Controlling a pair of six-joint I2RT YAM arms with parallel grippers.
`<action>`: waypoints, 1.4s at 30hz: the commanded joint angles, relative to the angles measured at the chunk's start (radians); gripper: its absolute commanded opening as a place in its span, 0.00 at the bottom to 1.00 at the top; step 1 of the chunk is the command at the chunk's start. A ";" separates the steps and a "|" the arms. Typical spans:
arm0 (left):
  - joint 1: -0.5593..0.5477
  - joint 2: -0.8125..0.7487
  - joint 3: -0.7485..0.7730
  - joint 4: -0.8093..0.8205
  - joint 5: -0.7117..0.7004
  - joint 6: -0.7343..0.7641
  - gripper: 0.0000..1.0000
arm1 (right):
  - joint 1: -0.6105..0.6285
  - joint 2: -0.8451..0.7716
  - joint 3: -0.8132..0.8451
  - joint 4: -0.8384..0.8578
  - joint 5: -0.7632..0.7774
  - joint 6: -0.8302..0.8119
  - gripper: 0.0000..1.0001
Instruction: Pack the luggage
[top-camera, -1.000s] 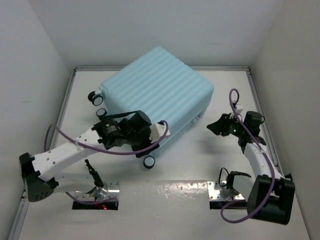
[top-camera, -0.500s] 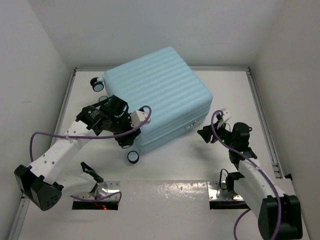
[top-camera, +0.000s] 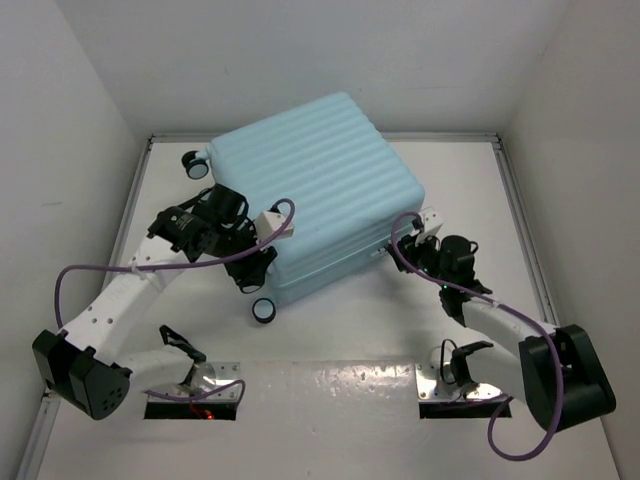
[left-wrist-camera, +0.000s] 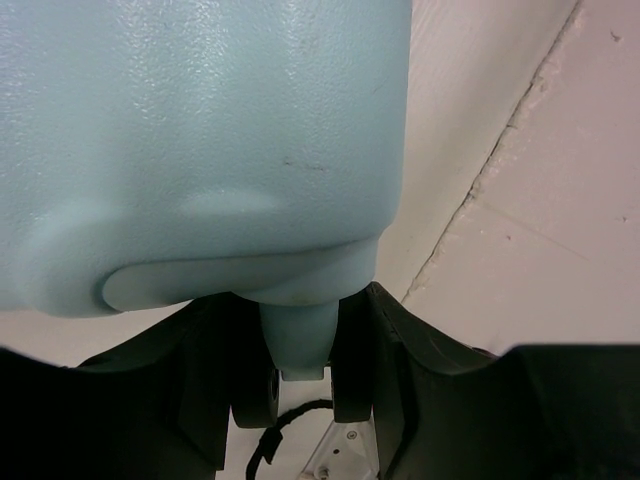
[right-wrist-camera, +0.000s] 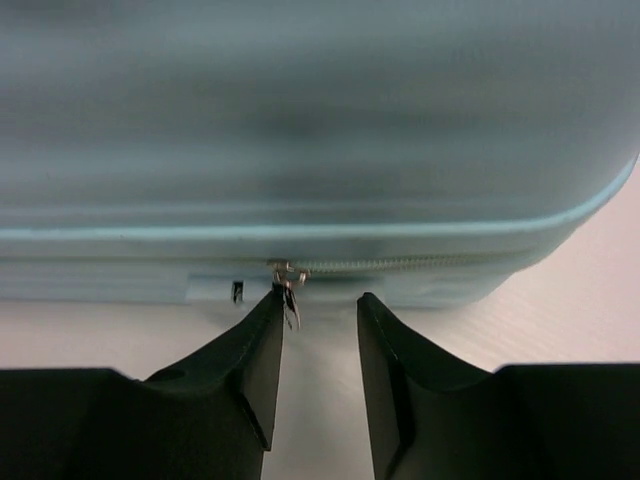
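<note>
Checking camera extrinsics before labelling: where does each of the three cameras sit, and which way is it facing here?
Top external: high behind the bases, looking down at the table; shows suitcase, both arms, left gripper, right gripper.
Left wrist: on that wrist, facing the suitcase's lower corner; own fingers flank a blue stub.
Right wrist: on that wrist, facing the suitcase's zipped side; own open fingers, zipper pull at one tip.
Shared: all three see the suitcase.

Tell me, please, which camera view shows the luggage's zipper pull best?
Right wrist view: the zipper pull hangs at the luggage seam, just ahead of the right end effector. The top view is too distant to resolve it; the left wrist view shows only a shell corner.
</note>
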 joint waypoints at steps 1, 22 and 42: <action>0.065 0.006 0.014 0.252 -0.075 0.052 0.00 | 0.022 0.020 0.060 0.119 0.031 -0.007 0.35; 0.265 0.039 -0.005 0.290 -0.044 0.042 0.00 | 0.071 0.081 0.063 0.138 0.144 -0.067 0.00; 0.743 0.485 0.259 0.375 -0.225 -0.022 0.00 | -0.222 0.317 0.256 0.219 0.062 -0.196 0.00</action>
